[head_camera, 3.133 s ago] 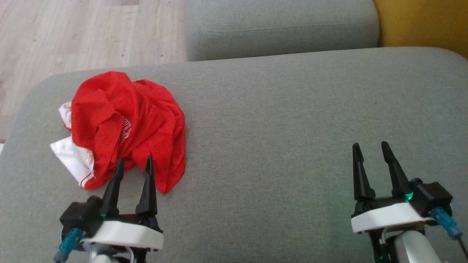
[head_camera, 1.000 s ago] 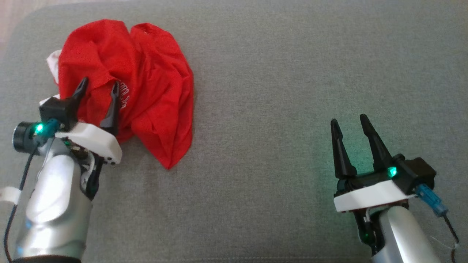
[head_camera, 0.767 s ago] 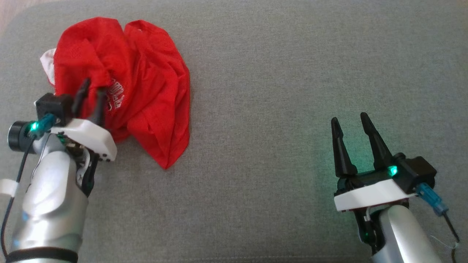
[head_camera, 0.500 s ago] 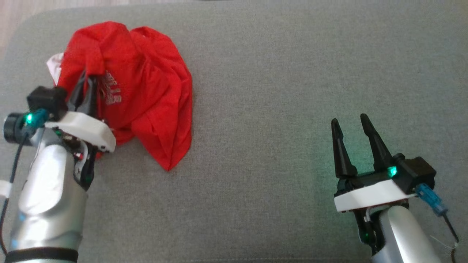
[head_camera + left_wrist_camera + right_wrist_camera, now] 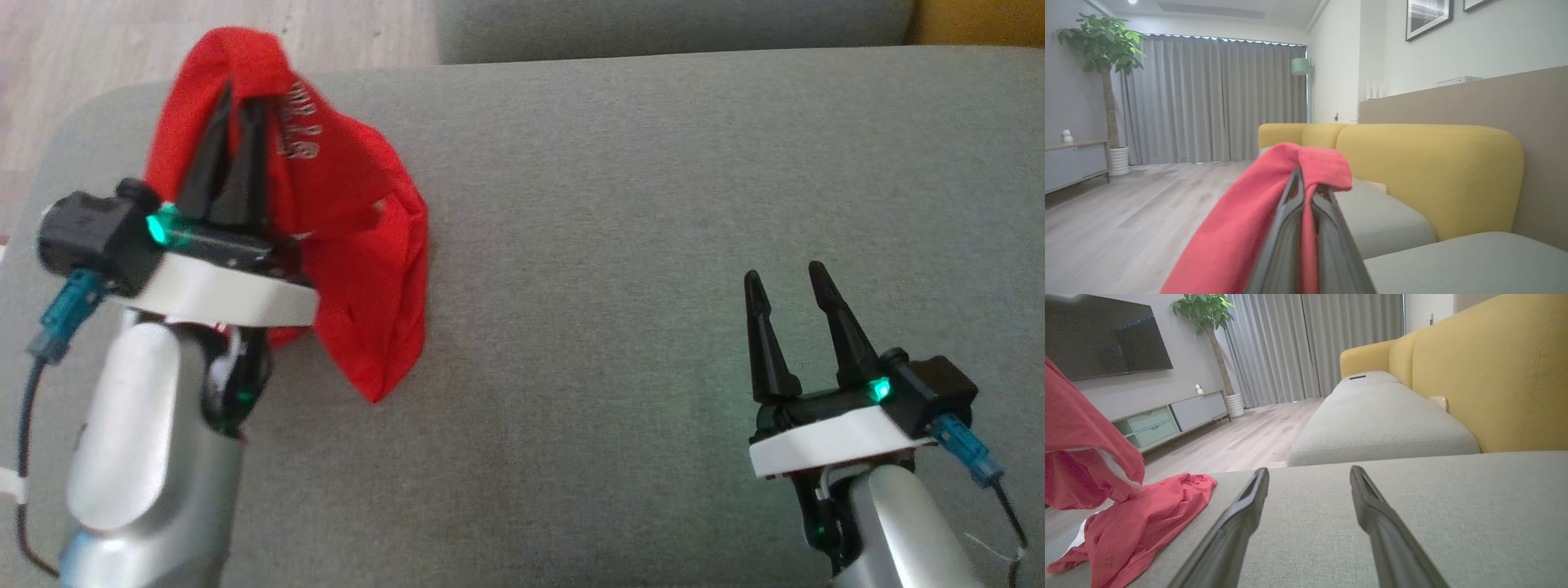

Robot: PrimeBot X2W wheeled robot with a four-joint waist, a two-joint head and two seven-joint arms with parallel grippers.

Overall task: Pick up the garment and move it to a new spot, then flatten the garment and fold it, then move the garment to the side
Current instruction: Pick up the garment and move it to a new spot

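The left gripper (image 5: 242, 100) has clamped shut on a fold of the red shirt (image 5: 359, 237) and risen with it; a second ago its fingers stood wide over the heap. The pinched top now hangs in the air, while the lower part still trails on the left end of the grey sofa seat (image 5: 653, 204). The pick-up looks secured, so carrying it to a new spot seems next. The right gripper (image 5: 784, 273) waits wide open and empty, well apart

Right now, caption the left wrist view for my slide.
Left fingers shut on a fold of the red shirt, yellow sofa behind.
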